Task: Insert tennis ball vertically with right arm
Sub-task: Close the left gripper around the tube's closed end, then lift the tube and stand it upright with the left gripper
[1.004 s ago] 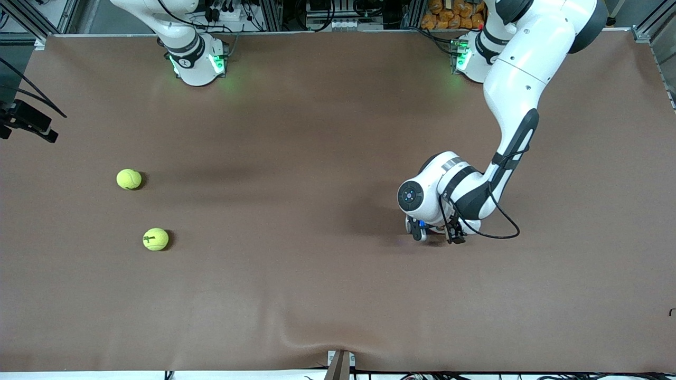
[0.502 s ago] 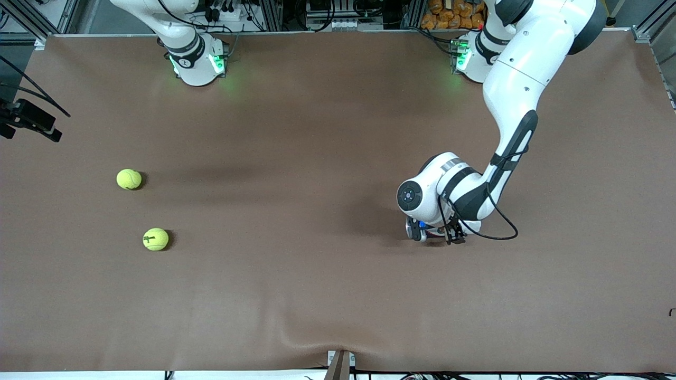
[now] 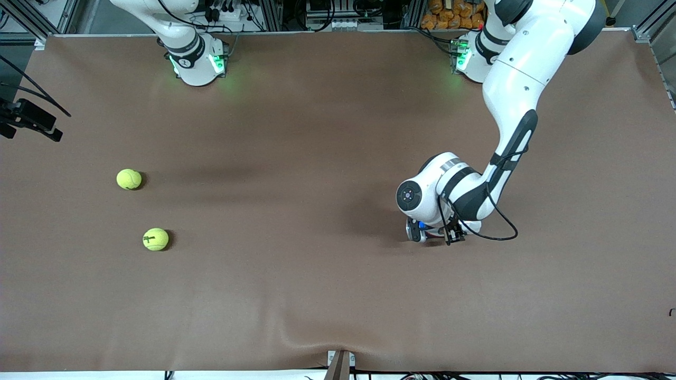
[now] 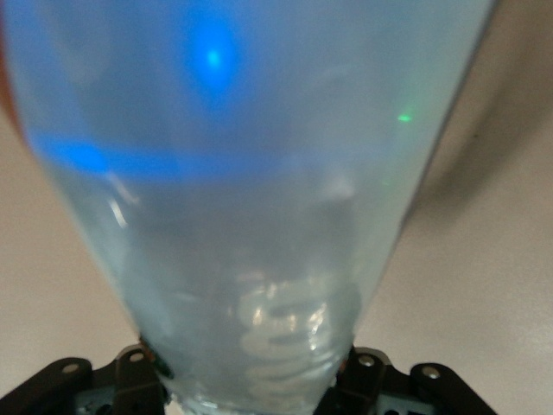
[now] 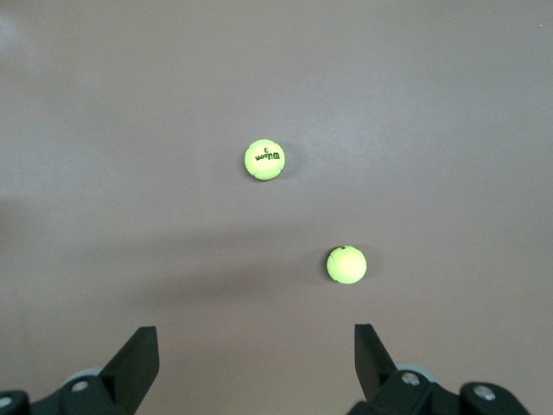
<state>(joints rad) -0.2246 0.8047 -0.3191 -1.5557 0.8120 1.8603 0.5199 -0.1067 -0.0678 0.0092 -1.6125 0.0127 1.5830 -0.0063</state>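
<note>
My left pincer [image 4: 251, 380] clamps a clear container [image 4: 251, 173]; my right pincer [image 5: 255, 363], wide open and empty, hangs high with both tennis balls [image 5: 264, 160] untouched at its twelve o'clock.

A brown mat covers the table [image 3: 296, 132] from edge to edge, plain and matte. Close to the middle of the near edge the mat rises in a soft wrinkle [image 3: 317, 338], and just there a small metal bracket [image 3: 340, 364] juts up at the edge itself. At the edge on the right arm's end, a black device [image 3: 31, 121] with dark cables hangs just off the table. Along the far edge runs an aluminium frame [image 3: 644, 32], with a tangle of cables and a white power strip [image 3: 338, 22] past it near the middle. A pile of orange items [image 3: 449, 13] sits past the same edge, closer to the left arm's end.
</note>
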